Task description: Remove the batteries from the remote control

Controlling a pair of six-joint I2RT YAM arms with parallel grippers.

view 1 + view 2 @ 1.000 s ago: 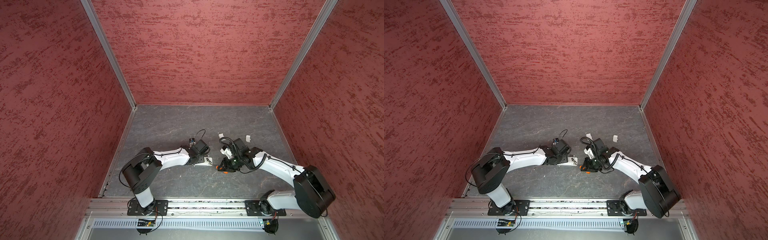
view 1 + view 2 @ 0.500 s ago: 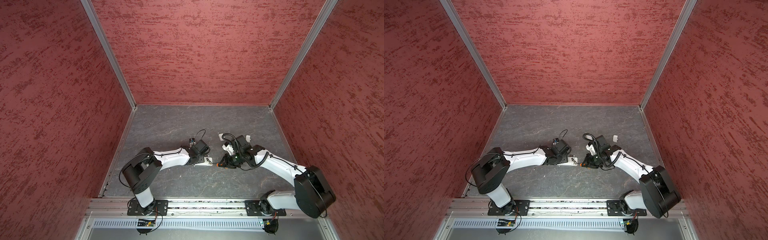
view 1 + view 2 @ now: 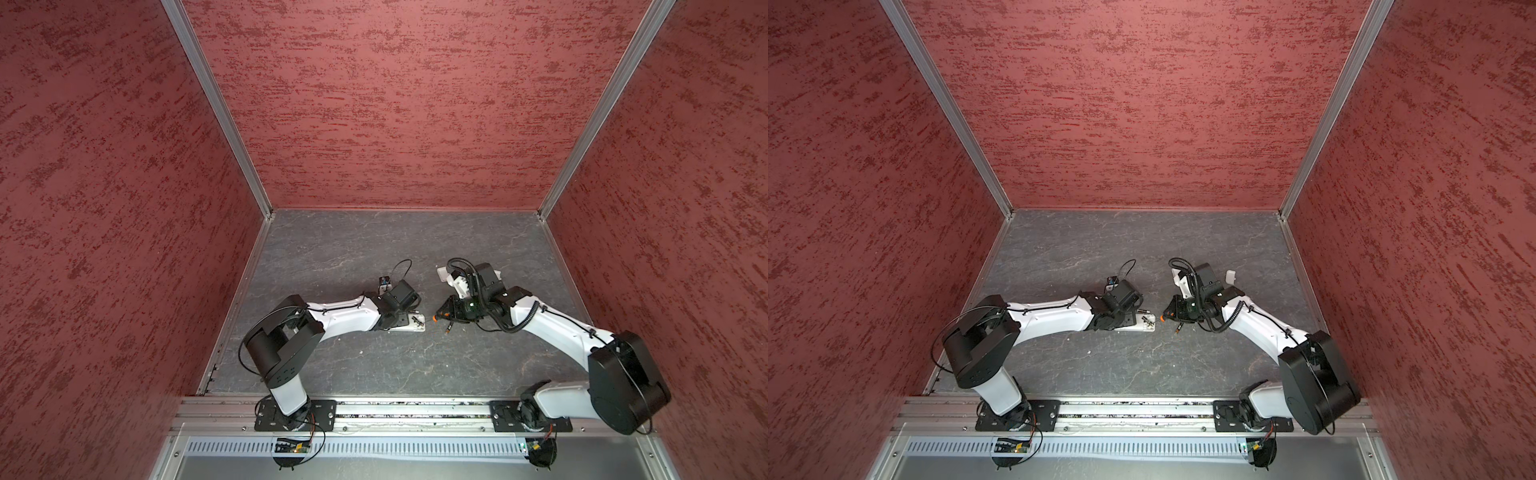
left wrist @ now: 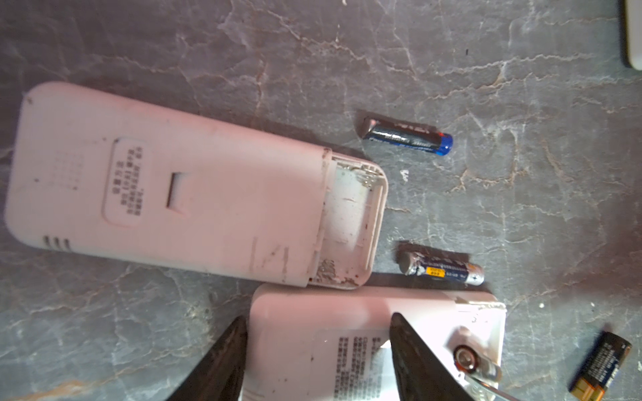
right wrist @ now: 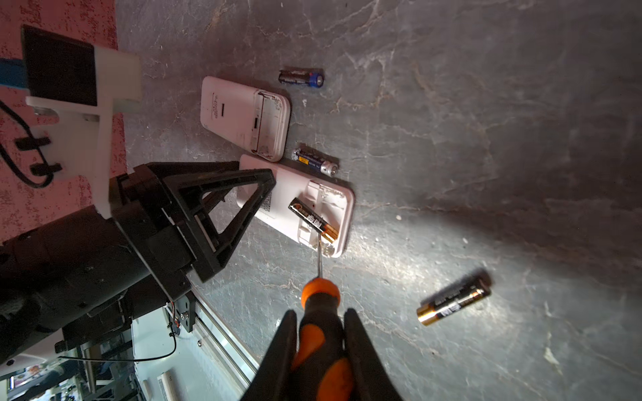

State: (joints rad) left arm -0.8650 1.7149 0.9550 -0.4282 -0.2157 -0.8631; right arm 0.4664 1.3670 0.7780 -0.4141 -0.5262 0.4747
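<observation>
I count four batteries and two remotes. One battery (image 5: 313, 219) lies askew in the open compartment of the remote (image 5: 288, 184) at mid-tabletop, with the screwdriver (image 5: 319, 298) tip at its gold end. A loose battery (image 5: 314, 162) lies just far of that remote. A blue-tipped battery (image 5: 301, 77) sits farther off, past the second remote (image 5: 236, 114), and a black-gold battery (image 5: 454, 298) lies to the right. My right gripper (image 5: 319, 314) is clenched on the screwdriver handle. My left gripper (image 4: 317, 317) straddles the remote's left part, but I cannot tell whether it pinches. Open tabletop (image 3: 374, 249) runs far to the back wall (image 3: 395, 124) and near to the rail (image 3: 415, 409).
</observation>
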